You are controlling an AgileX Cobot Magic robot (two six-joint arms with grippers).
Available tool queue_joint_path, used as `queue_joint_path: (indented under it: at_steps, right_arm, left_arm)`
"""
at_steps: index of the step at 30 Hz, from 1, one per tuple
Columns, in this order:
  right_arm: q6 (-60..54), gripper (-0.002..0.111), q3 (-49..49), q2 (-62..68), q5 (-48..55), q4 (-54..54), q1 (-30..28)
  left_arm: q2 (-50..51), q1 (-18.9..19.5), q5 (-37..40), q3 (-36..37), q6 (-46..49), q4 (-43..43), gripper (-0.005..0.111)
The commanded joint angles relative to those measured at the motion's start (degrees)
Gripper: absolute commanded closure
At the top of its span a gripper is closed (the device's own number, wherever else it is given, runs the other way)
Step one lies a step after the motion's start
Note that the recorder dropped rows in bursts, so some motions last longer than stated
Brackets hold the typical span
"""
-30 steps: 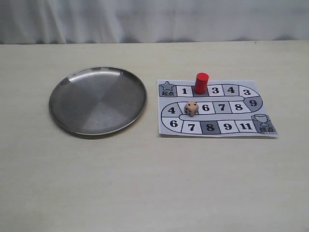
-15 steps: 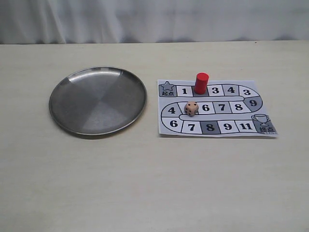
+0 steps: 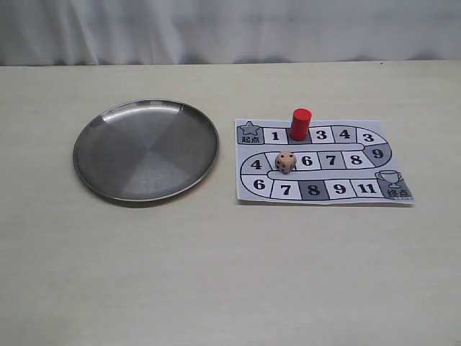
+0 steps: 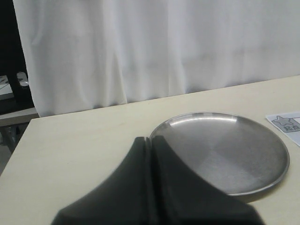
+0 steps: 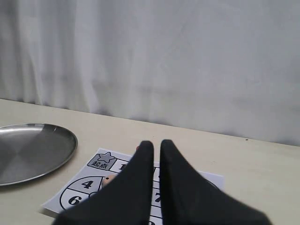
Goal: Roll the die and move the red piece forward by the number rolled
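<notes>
The red piece (image 3: 300, 124) stands upright on the paper board (image 3: 248, 189), on the top-row square between 1 and 3. The die (image 3: 286, 162) rests on the middle row between squares 4 and 6. Neither gripper shows in the exterior view. In the left wrist view my left gripper (image 4: 150, 139) is shut and empty, back from the steel plate (image 4: 225, 150). My right gripper (image 5: 156, 143) is held level, short of the board (image 5: 101, 161) on its near side, its fingers a thin slit apart with nothing between them. Its fingers hide most of the die (image 5: 108, 179) and the red piece (image 5: 138, 148).
A round steel plate (image 3: 144, 150) lies left of the board, a small gap between them. A white curtain runs along the table's far edge. Bare pale tabletop (image 3: 230, 274) stretches in front of the plate and board.
</notes>
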Motion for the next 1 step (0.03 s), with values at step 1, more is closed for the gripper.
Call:
queue_joint_path:
  at_steps: [1]
  right_arm:
    - [0.1, 0.104, 0.3, -0.3, 0.0, 0.1, 0.0]
  left_arm:
    - [-0.1, -0.1, -0.5, 0.1, -0.1, -0.2, 0.107]
